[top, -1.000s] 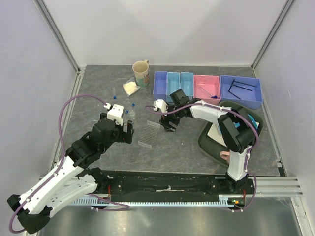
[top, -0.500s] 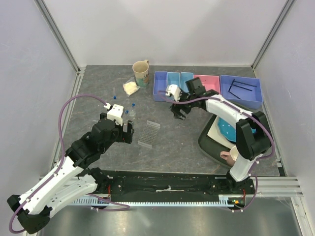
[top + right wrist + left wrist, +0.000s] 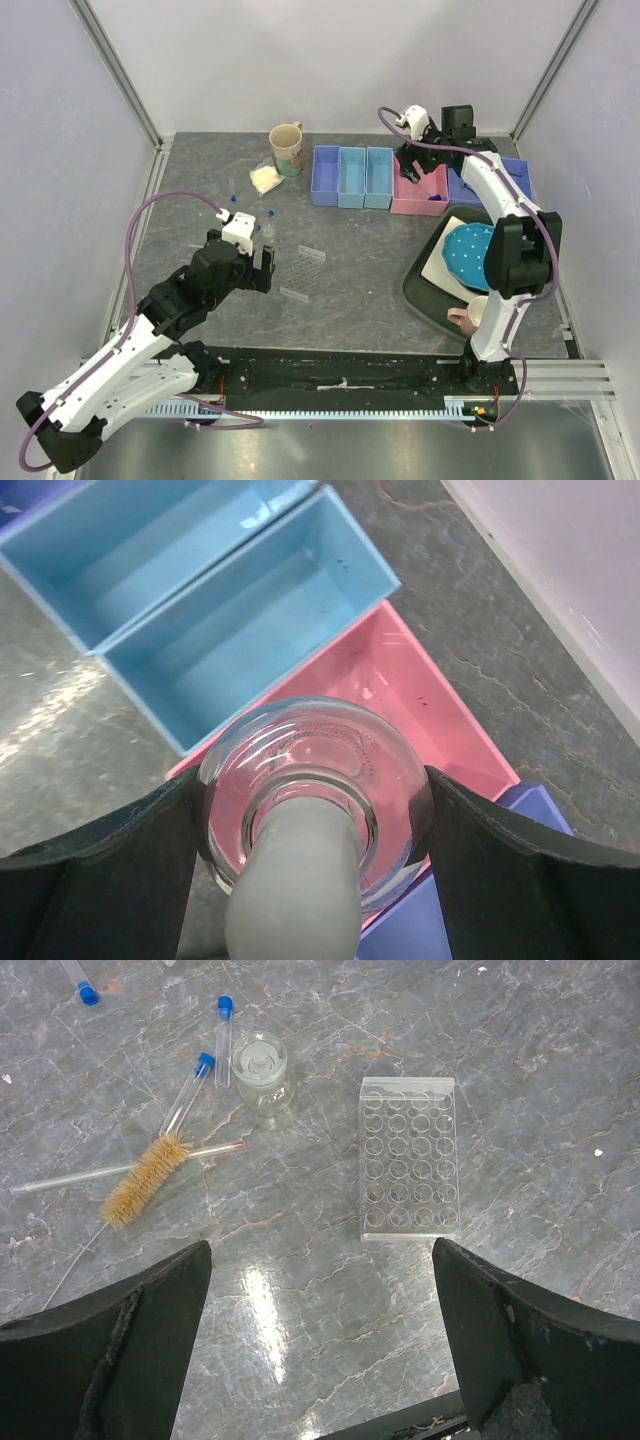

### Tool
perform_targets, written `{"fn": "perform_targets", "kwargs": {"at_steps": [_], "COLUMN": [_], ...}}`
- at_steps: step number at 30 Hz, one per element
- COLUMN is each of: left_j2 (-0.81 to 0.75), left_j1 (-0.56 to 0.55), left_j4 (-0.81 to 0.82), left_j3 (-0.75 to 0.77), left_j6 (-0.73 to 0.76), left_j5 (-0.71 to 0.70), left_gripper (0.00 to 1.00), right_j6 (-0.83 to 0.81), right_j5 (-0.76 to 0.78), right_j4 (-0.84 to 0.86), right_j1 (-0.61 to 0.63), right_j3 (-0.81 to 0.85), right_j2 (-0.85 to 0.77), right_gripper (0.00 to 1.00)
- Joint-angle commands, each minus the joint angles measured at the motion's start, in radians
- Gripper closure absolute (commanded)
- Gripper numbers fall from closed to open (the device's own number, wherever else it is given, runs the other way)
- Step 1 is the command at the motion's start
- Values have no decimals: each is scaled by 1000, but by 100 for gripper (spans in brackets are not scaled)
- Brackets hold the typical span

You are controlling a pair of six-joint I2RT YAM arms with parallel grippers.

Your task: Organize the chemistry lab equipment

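Right claw point(image 3: 313, 805): swinging off the middle of the table since a second ago, now hanging over the back row of bins and clamping the white-stoppered flask point(image 3: 330, 735) between both fingers.
Pink bin point(image 3: 440, 715): lying directly beneath the claw, waiting to receive the flask, which is hovering above it and apparently not yet touching.
Left claw point(image 3: 320, 1340): barely shifting over the same second, gaping wide and gripping nothing, with the tube rack point(image 3: 408, 1155) lying just ahead and slightly to the right.
Still waiting ahead-left of that claw: blue-capped tubes point(image 3: 222, 1040), a bristle brush point(image 3: 145, 1178) and a second small clear flask point(image 3: 262, 1078).
Doing it well: lowering straight down until the glass is nearly meeting the pink floor, then easing the fingers apart slowly, the round body probably being prone to rolling. Keeping clear of the pale blue bin point(image 3: 250, 630) wall just left of the claw.
Hard to make out: bin floor under the flask being screened by glass; height above the bin not reading in any view; flask getting lost against the claw in the overhead view; blue speck point(image 3: 437, 197) in the pink bin being too small to name.
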Motion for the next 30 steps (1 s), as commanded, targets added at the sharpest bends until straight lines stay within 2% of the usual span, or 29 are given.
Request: {"fn": "perform_targets", "kwargs": {"at_steps": [1,10,19,30], "left_j2": [6,29,32,47], "left_j1": [4,4,4,4], "left_j4": [31,31,29,29], "left_j3": [3,8,8,11], "left_j6": [-5,-5,-6,-6], "left_j5": [-3,-9,-12,-12], "left_gripper": [2,2,2,2], "right_j6": [20,1,-16,-17], "right_j5": [42,174,264,283], "right_j4": [6,41,95,116], "right_j1": [-24,-42,-44,-45], "right_j3": [110,198,204,204], "right_j2": [103,226,287,344], "right_gripper": [58,58,57,52]}}
